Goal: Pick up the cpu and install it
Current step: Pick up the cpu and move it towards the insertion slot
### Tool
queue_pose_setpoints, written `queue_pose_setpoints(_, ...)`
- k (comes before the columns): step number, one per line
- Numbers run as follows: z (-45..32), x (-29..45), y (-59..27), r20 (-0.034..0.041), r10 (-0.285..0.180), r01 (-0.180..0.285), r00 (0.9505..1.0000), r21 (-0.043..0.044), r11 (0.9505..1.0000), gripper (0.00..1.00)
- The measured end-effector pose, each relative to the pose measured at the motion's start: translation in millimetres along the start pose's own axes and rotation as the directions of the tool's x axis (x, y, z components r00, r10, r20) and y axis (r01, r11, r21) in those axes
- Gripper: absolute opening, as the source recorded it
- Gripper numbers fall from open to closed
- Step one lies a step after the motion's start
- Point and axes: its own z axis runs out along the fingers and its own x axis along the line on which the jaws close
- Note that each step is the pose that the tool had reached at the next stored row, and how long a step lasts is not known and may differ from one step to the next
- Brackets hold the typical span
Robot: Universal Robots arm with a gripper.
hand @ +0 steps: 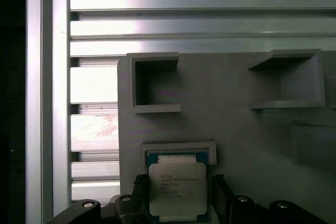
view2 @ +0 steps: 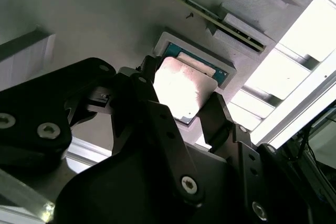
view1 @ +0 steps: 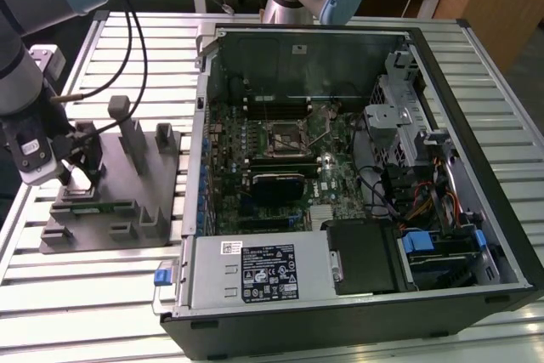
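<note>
because the slatted aluminium surface [view1: 93,295] carries both the work and its supply of parts, the open computer case [view1: 306,57] lies on its side with the green motherboard [view1: 225,138] facing up, which i judge is meant to let the arm reach it from above. the arm [view1: 21,82], grey tube with pale blue joint caps, bends down at the exterior view's left over the grey fixture [view1: 85,229], which sits just beside the case. that fixture is matte plastic, a flat base with upright posts and boxy open pockets, each seemingly shaped to keep one part square and easy to find. the gripper [view2: 181,87], made of black bolted linkages, sits low around the shallow raised-rim pocket that holds the cpu [hand: 177,184]. its jaws stand apart, one to each side of the chip. in the first wrist view a thin strip of grey shows between one of them and the chip's edge, so i judge it is not clamped. the cpu lies flat in its pocket, a small square with a pale, glaring metal lid on a thin green board.
</note>
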Motion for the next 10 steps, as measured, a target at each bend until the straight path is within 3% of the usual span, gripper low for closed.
queue_pose_setpoints(10, 1.6, 0.0, -0.1, 0.0001, 0.0, 0.0, 1.0, -0.0002, 1.0, 0.6)
